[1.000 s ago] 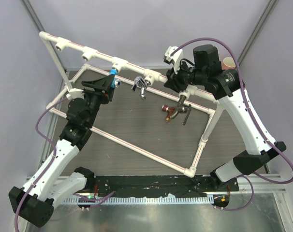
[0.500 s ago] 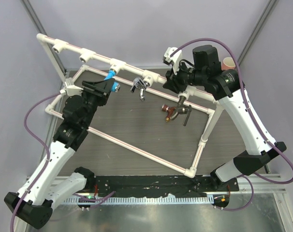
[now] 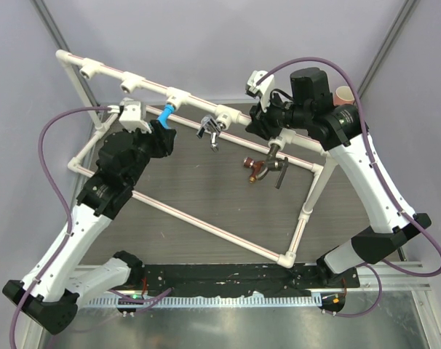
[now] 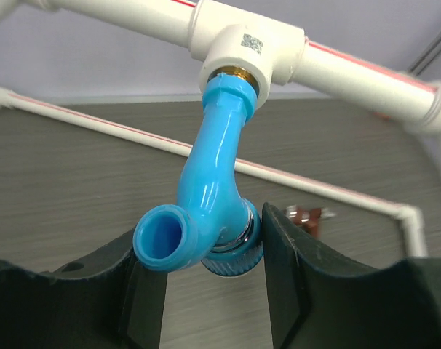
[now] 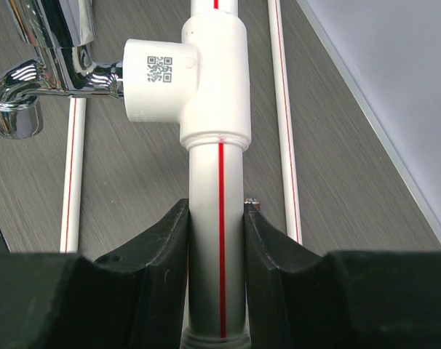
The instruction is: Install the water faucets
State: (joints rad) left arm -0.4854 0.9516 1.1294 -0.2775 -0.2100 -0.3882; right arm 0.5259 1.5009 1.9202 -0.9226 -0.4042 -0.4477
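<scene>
1. Since a second ago, seen from above, the left wrist has rolled over at the rail, which I judge to be a screwing turn on the blue faucet. The right arm has not shifted. The silver faucet hangs from the next socket. The copper and dark grey faucet is already fitted to a socket near the right jaws.
2. In the left wrist view, the left jaws are closed down on the blue faucet's knurled lower end, a finger touching each side. Its threaded end sits in the tee socket, with a little brass showing, so it probably needs more turns.
3. In the right wrist view, the right jaws are clamped around the white pipe just below a tee, apparently steadying the frame.
</scene>
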